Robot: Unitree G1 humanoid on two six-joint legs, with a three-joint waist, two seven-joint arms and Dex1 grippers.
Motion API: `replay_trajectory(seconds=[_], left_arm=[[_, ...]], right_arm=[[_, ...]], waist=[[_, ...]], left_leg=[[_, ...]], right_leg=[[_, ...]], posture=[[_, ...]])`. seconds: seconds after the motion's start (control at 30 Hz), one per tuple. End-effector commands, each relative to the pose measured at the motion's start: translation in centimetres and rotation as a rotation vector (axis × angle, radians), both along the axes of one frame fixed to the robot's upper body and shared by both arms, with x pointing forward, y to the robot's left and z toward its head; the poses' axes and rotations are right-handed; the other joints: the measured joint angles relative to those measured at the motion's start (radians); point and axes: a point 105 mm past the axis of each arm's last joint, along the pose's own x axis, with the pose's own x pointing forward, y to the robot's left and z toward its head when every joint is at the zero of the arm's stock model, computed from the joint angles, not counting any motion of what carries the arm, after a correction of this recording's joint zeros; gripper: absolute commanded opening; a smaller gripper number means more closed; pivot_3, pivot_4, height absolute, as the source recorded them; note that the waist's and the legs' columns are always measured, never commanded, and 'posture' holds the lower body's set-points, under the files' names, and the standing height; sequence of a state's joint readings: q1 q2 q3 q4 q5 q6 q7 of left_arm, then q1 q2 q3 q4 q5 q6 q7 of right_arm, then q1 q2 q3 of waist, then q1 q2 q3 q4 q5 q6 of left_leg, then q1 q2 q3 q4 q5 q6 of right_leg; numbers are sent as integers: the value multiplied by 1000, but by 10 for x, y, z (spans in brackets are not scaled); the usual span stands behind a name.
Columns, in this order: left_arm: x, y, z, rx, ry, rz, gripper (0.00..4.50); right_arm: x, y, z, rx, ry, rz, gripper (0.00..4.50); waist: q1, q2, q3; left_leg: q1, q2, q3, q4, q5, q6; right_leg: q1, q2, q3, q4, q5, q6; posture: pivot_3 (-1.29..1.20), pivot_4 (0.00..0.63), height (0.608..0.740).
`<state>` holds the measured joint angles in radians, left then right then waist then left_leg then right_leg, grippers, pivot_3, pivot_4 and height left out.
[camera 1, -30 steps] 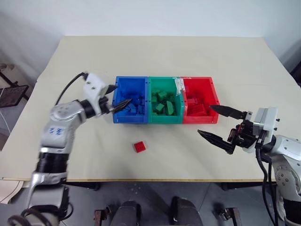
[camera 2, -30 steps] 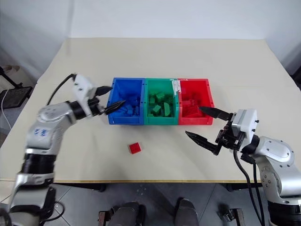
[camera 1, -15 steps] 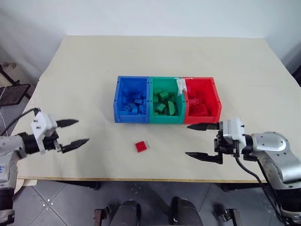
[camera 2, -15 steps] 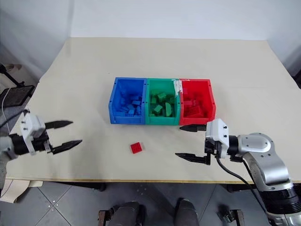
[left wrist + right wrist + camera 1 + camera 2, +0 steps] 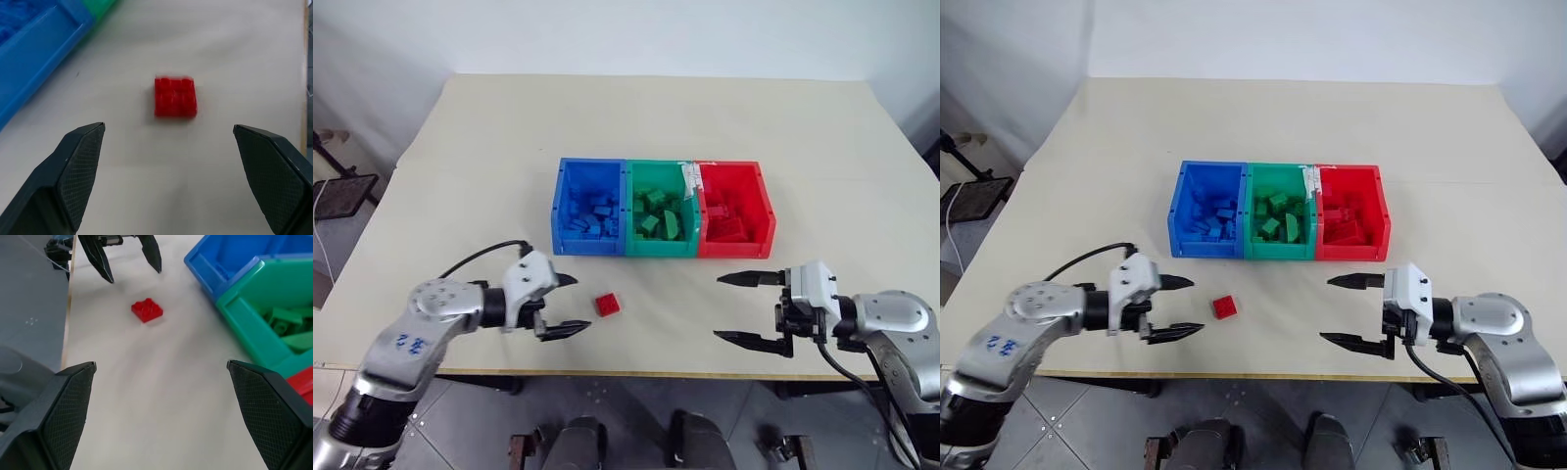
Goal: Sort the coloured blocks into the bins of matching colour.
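One red block (image 5: 607,305) lies on the table in front of the bins, studs up. My left gripper (image 5: 579,304) hovers low just to its left, open and pointing at it; the block (image 5: 175,97) sits ahead of the gap between the fingers, untouched. My right gripper (image 5: 717,308) stands open and empty well to the block's right, pointing left toward it. The blue bin (image 5: 585,245), green bin (image 5: 658,248) and red bin (image 5: 734,250) stand side by side behind, each holding several blocks of its own colour.
The table's front edge (image 5: 646,373) runs close under both grippers. A white tag (image 5: 688,176) sticks up between the green and red bins. In the right wrist view the left gripper (image 5: 133,275) shows beyond the red block (image 5: 147,310).
My left gripper left the blue bin, swung out to the left, then came in low beside the red block. My right gripper sank toward the front edge and turned to point left.
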<state>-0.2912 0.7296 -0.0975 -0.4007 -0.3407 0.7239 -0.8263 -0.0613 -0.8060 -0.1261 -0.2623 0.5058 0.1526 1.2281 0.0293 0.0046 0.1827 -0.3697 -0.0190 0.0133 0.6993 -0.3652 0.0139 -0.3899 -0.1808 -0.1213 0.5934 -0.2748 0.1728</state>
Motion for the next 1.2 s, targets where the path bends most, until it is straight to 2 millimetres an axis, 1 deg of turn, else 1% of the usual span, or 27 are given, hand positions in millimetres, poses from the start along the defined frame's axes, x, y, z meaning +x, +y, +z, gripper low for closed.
replay_trajectory(seconds=[0.03,0.17,0.27,0.37,0.57,0.63,0.7,0.73,0.8,0.9,0.93,0.97,1.1,1.13,1.17,1.2], left_arm=[[5,-19,-7,117,24,13,4468],[6,-29,-9,135,60,9,4468],[6,-28,-16,184,86,4,4468],[4,-22,-23,239,104,-7,3865],[1,-20,-26,261,117,-34,2080],[3,-22,-25,248,104,-37,1484],[6,-35,-16,170,58,-71,1438],[9,-45,-5,93,24,-83,1438],[17,-66,25,-77,-72,-106,1438],[34,-89,59,-233,-195,-86,1438],[39,-94,65,-257,-216,-77,1438],[47,-103,74,-283,-254,-72,1438],[71,-130,93,-324,-330,-60,1438],[79,-143,101,-338,-360,-66,1438],[90,-161,109,-349,-394,-77,1438],[97,-179,110,-329,-408,-100,1438]], right_arm=[[-13,0,3,-46,-47,14,4500],[-18,-1,0,-42,-43,-15,4500],[-21,-1,-2,-39,-38,-32,4500],[-23,-3,-2,-38,-37,-50,4500],[-22,-7,-2,-43,-45,-73,4500],[-21,-9,-1,-38,-56,-93,4500],[-19,-12,2,-15,-78,-140,4500],[-17,-15,5,5,-100,-176,4500],[-13,-22,14,70,-155,-274,4500],[-6,-35,29,193,-245,-446,4500],[-4,-39,33,223,-266,-489,4500],[-3,-44,36,254,-277,-542,4500],[1,-56,42,299,-320,-675,4500],[2,-59,44,312,-325,-716,4500],[1,-62,46,326,-329,-754,4500],[-1,-64,47,325,-332,-782,4500]], waist=[[4,-1,0],[-5,-1,0],[-4,-1,-1],[-3,-1,-1],[-3,-1,-1],[-3,-1,-1],[-1,-1,-1],[3,-1,-1],[20,-1,0],[30,-2,0],[30,-2,0],[29,-1,0],[23,0,-1],[23,0,-1],[31,0,-1],[37,-1,-1]], left_leg=[[0,0,-1,0,0,0],[0,0,1,0,0,0],[0,1,1,-1,0,0],[0,0,0,0,0,0],[1,0,1,-1,0,0],[1,0,1,-1,0,0],[1,0,1,0,0,0],[0,0,0,0,0,0],[0,0,0,1,0,0],[-2,-1,-2,4,0,0],[-2,-1,-2,4,0,0],[-1,-1,-2,4,0,0],[0,-1,0,3,0,0],[1,-1,1,2,0,0],[0,-1,1,2,0,0],[-1,-2,0,2,1,1]], right_leg=[[0,0,0,0,0,0],[0,0,0,0,0,0],[0,1,1,-1,0,0],[0,1,1,-1,0,0],[0,1,1,-2,0,0],[0,1,1,-2,0,0],[0,1,1,-2,0,0],[1,0,1,-2,0,0],[2,0,1,-3,0,0],[2,0,1,-3,0,0],[3,0,1,-3,0,0],[3,0,1,-3,0,0],[3,0,1,-3,0,0],[3,0,1,-3,0,0],[3,0,1,-3,0,0],[2,0,0,-2,0,0]], posture=[[0,150,740],[0,150,740],[0,150,740],[0,150,740],[0,150,740],[0,150,740],[0,150,740],[0,150,740],[0,150,740],[0,150,740],[0,150,740],[0,150,740],[0,150,740],[0,150,740],[0,150,740],[0,150,740]])
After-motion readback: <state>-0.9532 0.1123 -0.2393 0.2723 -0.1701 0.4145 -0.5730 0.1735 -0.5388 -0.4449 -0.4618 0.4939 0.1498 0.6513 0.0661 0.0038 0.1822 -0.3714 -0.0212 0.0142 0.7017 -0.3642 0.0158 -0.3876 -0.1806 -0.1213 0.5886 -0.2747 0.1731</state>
